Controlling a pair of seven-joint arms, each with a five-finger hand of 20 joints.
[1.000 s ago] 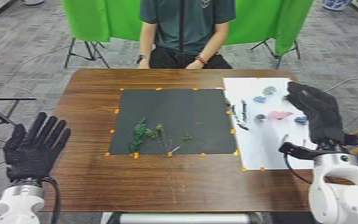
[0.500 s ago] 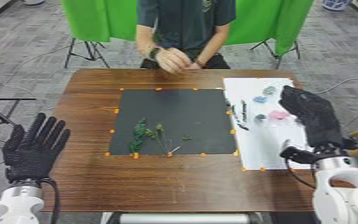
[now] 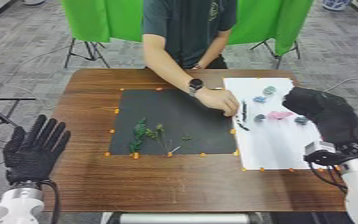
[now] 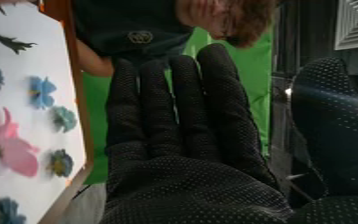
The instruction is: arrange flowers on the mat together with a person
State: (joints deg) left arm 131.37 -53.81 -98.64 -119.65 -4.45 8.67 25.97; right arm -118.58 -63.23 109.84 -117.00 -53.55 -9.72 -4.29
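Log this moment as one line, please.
person's hand where dark mat meets white sheet | right robot hand open beside sheet | left robot hand open, left of mat | green sprigs on mat

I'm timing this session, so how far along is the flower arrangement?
Green sprigs already lie on the dark mat. The person's hand is at the dark stems beside the white sheet's edge. Left: the pink flower and blue ones, still on the sheet.

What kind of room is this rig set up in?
Probably a lab or office used as a test area: grey carpet tiles, a green backdrop behind the brown wooden table, and a black stand.
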